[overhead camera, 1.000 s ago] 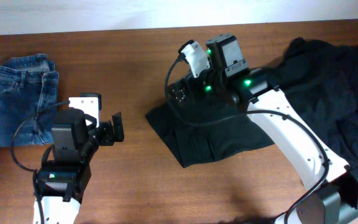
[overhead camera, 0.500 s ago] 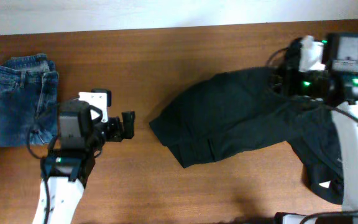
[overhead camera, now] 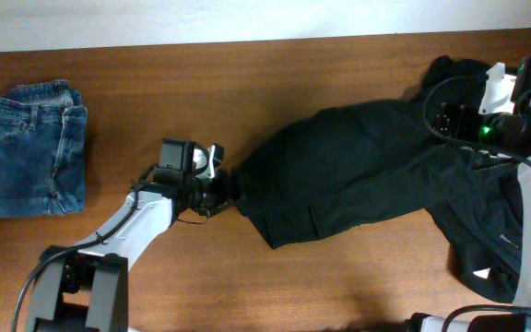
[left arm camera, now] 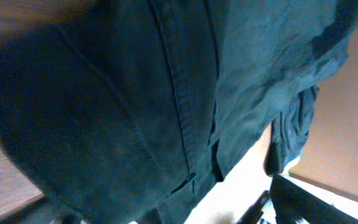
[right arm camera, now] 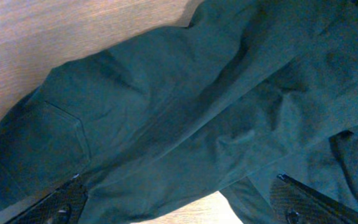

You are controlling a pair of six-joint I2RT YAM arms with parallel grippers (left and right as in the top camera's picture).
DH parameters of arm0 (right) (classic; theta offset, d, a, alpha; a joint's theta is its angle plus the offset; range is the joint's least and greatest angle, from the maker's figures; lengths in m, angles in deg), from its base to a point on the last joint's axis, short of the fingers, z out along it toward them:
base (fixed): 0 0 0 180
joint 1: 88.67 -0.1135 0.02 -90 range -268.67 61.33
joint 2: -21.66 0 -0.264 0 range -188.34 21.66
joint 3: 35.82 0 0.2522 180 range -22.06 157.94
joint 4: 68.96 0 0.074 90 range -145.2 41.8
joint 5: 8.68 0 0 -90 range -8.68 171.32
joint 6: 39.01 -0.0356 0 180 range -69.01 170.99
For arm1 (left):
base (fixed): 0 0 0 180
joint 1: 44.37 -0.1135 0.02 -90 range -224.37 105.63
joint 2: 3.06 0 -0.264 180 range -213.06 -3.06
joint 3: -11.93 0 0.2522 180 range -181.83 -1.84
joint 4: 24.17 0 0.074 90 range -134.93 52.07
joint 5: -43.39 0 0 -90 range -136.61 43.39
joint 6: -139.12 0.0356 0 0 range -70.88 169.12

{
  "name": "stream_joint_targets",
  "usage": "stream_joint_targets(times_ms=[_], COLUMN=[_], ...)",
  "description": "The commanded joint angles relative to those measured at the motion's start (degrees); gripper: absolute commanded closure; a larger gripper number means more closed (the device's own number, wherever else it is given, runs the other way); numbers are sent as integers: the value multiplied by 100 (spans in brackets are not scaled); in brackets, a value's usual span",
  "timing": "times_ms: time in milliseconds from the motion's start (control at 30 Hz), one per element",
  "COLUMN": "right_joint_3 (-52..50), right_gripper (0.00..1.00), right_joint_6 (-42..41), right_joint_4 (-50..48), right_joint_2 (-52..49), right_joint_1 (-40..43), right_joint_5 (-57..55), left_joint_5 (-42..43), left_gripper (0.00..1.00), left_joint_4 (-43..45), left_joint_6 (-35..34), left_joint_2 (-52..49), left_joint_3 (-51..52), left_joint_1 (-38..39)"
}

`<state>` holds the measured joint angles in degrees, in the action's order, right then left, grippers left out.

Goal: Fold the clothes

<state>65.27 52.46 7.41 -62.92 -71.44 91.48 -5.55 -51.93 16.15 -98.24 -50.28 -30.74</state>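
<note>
**Dark trousers spread from table centre to 3 o'clock, a gripper at each end**

The dark, near-black cloth trousers (overhead camera: 358,175) lie flat on the brown wooden table (overhead camera: 247,83). They stretch from the middle of the top out toward 3 o'clock. Their blunt folded end points to 9 o'clock, and a stitched pocket seam shows near their 6 o'clock edge. At the 3 to 4 o'clock side they run into a bunched heap of black cloth (overhead camera: 491,240). I cannot tell whether that heap is part of the same garment.

The left gripper (overhead camera: 227,189) sits at the trousers' 9 o'clock end, touching the edge of the cloth. In the left wrist view dark fabric fills a little over half the picture. One black finger (left arm camera: 309,202) shows at 5 o'clock and a dim shape at 7 o'clock, so the jaws look spread apart with nothing clamped.

The right gripper (overhead camera: 441,120) hangs over the trousers' 2 o'clock end, near the table's far edge. In the right wrist view its fingers (right arm camera: 297,208) stand wide apart at the two lower corners. The cloth lies below them and is not pinched.

A folded pair of blue denim jeans (overhead camera: 30,148) lies at 9 o'clock on the table, well apart from the trousers and both arms.
</note>
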Motion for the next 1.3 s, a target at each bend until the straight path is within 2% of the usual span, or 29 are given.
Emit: stream_joint_targets(times_ms=[0, 33, 67, 100, 133, 167, 267, 600, 700, 800, 900, 1067, 1267], right_joint_3=[74, 74, 74, 74, 74, 74, 74, 74, 74, 74, 74, 74, 74], right_gripper=[1, 1, 1, 1, 1, 2, 5, 4, 4, 2, 1, 1, 0], right_joint_6=[-46, -46, -46, -46, -46, -44, -46, -44, -46, -44, -44, -44, -35], right_joint_4=[-15, -13, 2, 4, 4, 2, 9, -13, -24, -26, -70, -293, -879], right_joint_2=[31, 31, 31, 31, 31, 31, 31, 26, 20, 15, -66, -498, -1545], right_joint_1=[31, 31, 31, 31, 31, 31, 31, 31, 31, 31, 42, 42, 42], right_joint_5=[35, 35, 35, 35, 35, 35, 35, 33, 33, 31, -15, -9, 129], left_joint_5=[120, 114, 116, 116, 114, 101, 61, -59, -96, -188, -184, -249, -968], left_gripper=[31, 32, 43, 60, 88, 99, 99, 99, 99, 49, 1, 1, 1], left_joint_4=[162, 214, 321, 398, 566, 822, 1307, 1167, 1185, 1161, 826, -136, -1156], left_joint_6=[-243, -240, -240, -240, -238, -232, -232, 63, 181, 601, 649, 1351, 1600], left_joint_2=[-72, -72, -72, -72, -72, -72, -59, 210, 210, 210, 210, 210, 210], left_joint_3=[-42, -42, -42, -42, -42, -42, -136, -914, -955, -955, -955, -955, -955], left_joint_1=[146, 168, 177, 177, 162, 107, -269, -2402, -2608, -2653, -2653, -2649, -2649])
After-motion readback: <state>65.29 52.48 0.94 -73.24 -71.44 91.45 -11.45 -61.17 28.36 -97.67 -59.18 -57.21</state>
